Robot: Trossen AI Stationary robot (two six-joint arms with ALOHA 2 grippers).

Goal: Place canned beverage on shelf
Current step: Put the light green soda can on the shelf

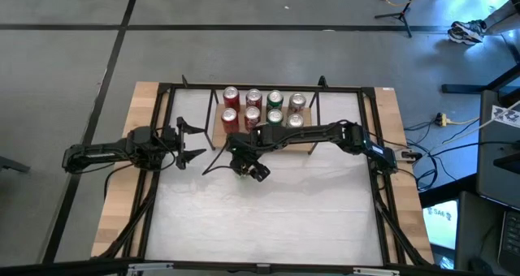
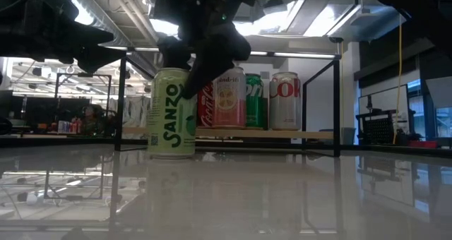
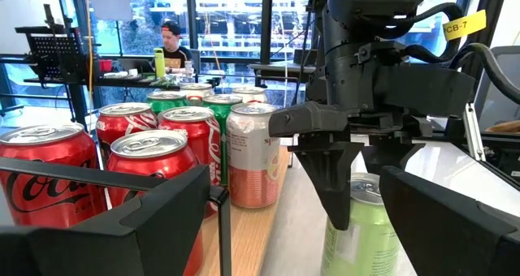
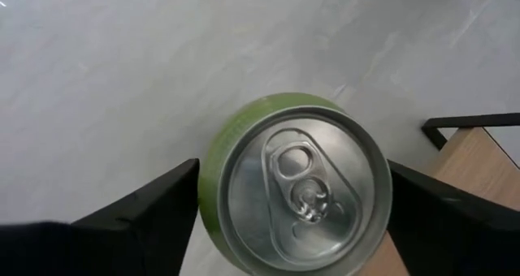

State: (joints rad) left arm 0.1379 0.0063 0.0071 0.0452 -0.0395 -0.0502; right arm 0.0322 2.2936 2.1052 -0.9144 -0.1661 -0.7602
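Closes the right gripper [image 1: 246, 164] from above on the green Sanzo can [image 2: 171, 113], one dark finger [image 4: 138, 215] at each side of the rim, with the can upright on the white table [image 1: 268, 219] just in front of the left half of the shelf [image 2: 268, 133] (base on the tabletop, not on the board). Behind it, crowds the light-wood board with nine upright cans [image 1: 264, 107], two rows of four plus a pink one in front, reds to the left. Off the shelf's left end, holds the left gripper [image 1: 193, 142] above the table with fingers spread apart and nothing between them.
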